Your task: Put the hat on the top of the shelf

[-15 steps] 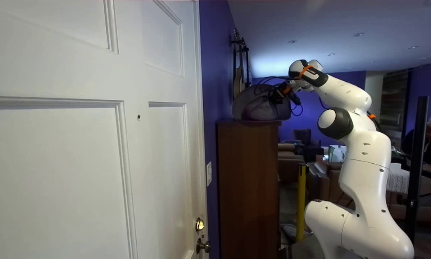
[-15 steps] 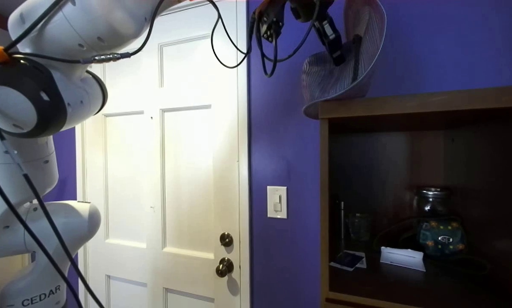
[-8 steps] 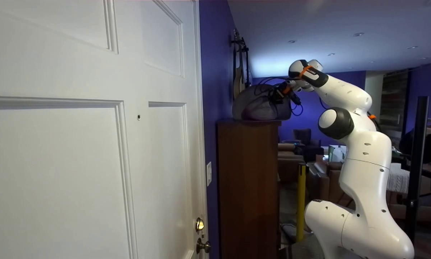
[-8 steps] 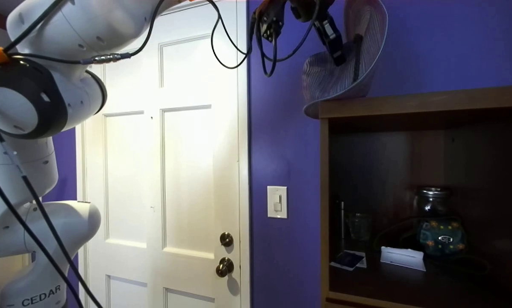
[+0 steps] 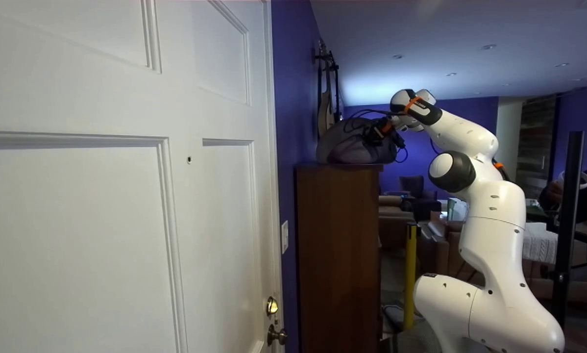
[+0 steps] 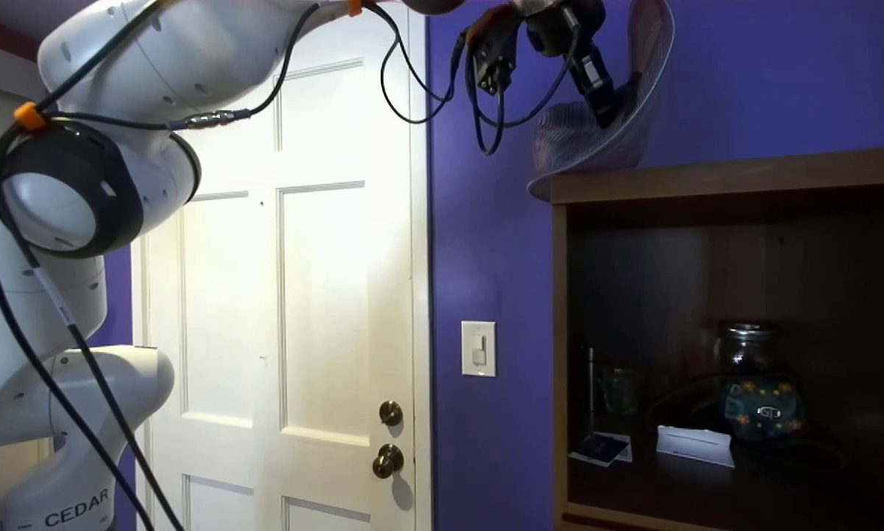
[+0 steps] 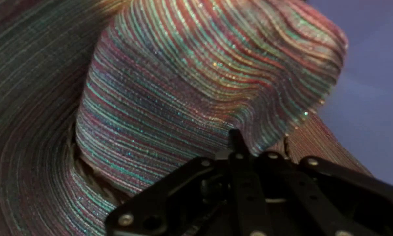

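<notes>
The grey, striped, wide-brimmed hat rests on the flat top of the brown wooden cabinet, the shelf. In an exterior view the hat stands tilted on its brim, and the lower brim overhangs the edge of the cabinet top. My gripper is at the hat's crown; it also shows in an exterior view. In the wrist view the hat fills most of the picture. The gripper is nearly closed, with crown fabric folded at its fingers. The exact fingertip contact is partly hidden.
A white panelled door and purple wall stand beside the cabinet. A guitar hangs on the wall behind. A yellow post stands near the arm. A jar and small items sit inside the cabinet. Cables loop below the wrist.
The arm and gripper have moved lower and farther over the cabinet, in the last half second. The hat's crown has been pressed down and shifted slightly with it; its brim stays on the top.
</notes>
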